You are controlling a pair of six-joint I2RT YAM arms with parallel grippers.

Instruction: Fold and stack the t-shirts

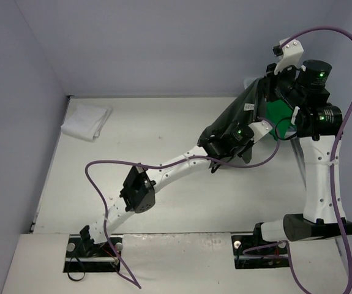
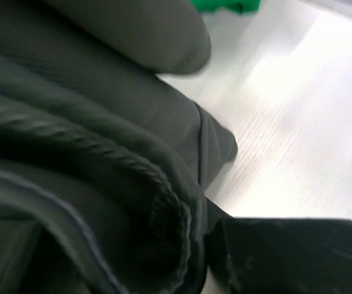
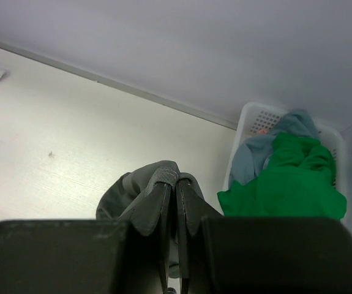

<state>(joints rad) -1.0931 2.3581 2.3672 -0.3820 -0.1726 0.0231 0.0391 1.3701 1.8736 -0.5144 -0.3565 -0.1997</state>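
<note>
A dark grey t-shirt (image 1: 240,109) hangs stretched between my two grippers above the table's back right. My right gripper (image 1: 269,86) holds its top edge; in the right wrist view the fingertips (image 3: 163,196) are shut on a grey hem (image 3: 177,176). My left gripper (image 1: 220,146) is at the shirt's lower end. There dark cloth (image 2: 90,122) fills the left wrist view and bunches against the one finger (image 2: 286,251) that shows; the other is hidden. A folded white t-shirt (image 1: 87,120) lies at the back left. A green t-shirt (image 3: 292,177) and a teal-blue one (image 3: 255,153) lie in the basket.
The white lattice basket (image 3: 249,119) stands at the back right against the wall, behind the right arm (image 1: 319,177). Purple cables (image 1: 102,190) loop over the table near the left arm. Walls close off the left and back sides.
</note>
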